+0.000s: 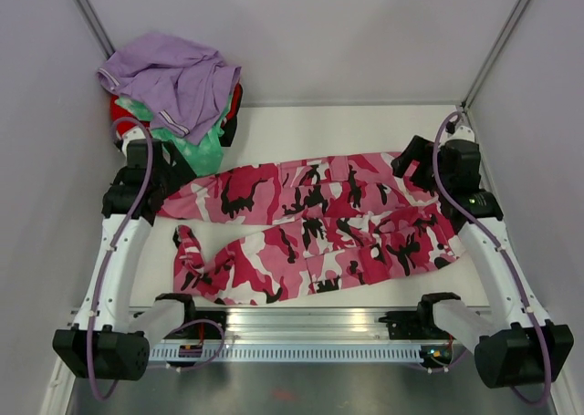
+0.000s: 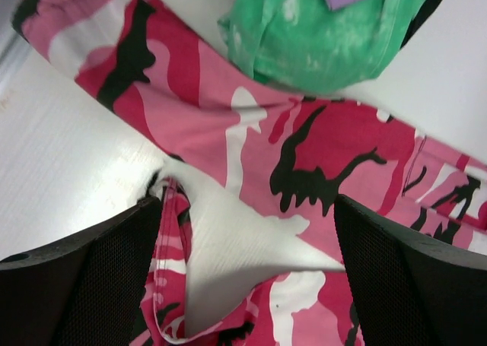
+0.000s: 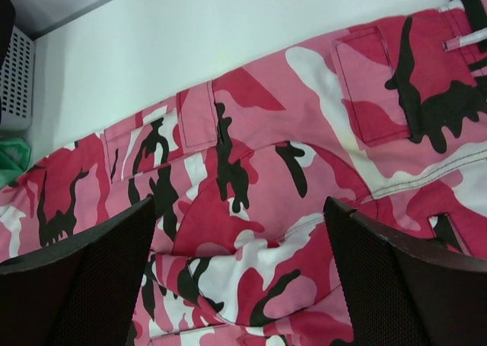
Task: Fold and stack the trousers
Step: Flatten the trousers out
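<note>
The pink camouflage trousers (image 1: 319, 228) lie spread flat across the white table, waist to the right, the two legs running left and parted in a V. My left gripper (image 1: 137, 187) hovers open over the far leg's cuff end; in the left wrist view the trousers (image 2: 251, 133) and the gap between the legs lie below my gripper (image 2: 247, 270). My right gripper (image 1: 429, 164) hovers open over the waist and seat; the right wrist view shows the trousers (image 3: 259, 179) with a back pocket below my gripper (image 3: 240, 270). Both grippers hold nothing.
A pile of clothes sits at the back left: a lavender garment (image 1: 173, 77) on top of green (image 1: 205, 146) and red ones (image 1: 119, 109). The green cloth (image 2: 319, 34) lies close beside the far trouser leg. Walls enclose the table; a metal rail (image 1: 292, 328) runs along the near edge.
</note>
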Controlling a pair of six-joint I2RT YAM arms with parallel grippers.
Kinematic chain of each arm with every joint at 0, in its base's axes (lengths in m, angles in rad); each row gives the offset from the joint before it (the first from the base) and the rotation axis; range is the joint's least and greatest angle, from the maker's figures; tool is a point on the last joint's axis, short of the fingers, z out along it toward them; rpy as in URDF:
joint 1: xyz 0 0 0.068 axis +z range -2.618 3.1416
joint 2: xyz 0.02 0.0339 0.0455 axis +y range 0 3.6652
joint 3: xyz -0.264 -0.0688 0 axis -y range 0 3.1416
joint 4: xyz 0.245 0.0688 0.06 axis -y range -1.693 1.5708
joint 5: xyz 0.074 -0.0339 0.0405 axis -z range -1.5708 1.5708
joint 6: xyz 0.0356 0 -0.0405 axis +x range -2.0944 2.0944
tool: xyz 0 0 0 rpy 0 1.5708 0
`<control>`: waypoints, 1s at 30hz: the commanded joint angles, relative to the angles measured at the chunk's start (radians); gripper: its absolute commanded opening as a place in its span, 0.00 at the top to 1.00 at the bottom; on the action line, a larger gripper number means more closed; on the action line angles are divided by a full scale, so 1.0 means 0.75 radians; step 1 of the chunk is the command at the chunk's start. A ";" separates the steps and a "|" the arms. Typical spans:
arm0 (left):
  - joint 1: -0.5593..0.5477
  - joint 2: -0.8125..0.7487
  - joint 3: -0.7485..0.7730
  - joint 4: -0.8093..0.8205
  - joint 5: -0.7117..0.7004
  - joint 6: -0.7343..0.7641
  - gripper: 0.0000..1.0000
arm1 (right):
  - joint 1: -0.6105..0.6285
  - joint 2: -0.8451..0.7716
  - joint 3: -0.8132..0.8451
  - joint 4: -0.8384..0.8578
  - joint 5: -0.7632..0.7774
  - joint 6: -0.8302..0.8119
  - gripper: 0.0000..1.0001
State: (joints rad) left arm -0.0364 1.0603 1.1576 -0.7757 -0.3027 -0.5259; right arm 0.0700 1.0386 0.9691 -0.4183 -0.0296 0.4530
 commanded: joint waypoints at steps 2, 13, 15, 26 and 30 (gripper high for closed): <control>-0.009 -0.076 -0.097 -0.080 0.115 -0.096 0.02 | 0.003 -0.025 -0.059 -0.036 -0.052 0.040 0.02; -0.009 -0.287 -0.388 -0.119 0.150 -0.330 0.04 | 0.003 -0.031 -0.100 0.003 -0.140 0.073 0.02; -0.009 -0.287 -0.422 -0.103 0.166 -0.354 0.05 | 0.003 -0.031 -0.098 -0.009 -0.177 0.075 0.02; -0.009 -0.258 -0.435 -0.084 0.242 -0.309 0.11 | 0.003 -0.104 -0.139 -0.011 -0.224 0.063 1.00; -0.009 -0.276 -0.443 -0.174 0.264 -0.346 0.08 | 0.003 -0.106 -0.161 -0.039 -0.220 0.030 0.34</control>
State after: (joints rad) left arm -0.0372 0.8711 0.8276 -0.8665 -0.1413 -0.7509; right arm 0.0700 0.9730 0.8665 -0.4347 -0.1860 0.4984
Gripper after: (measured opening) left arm 0.914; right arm 0.533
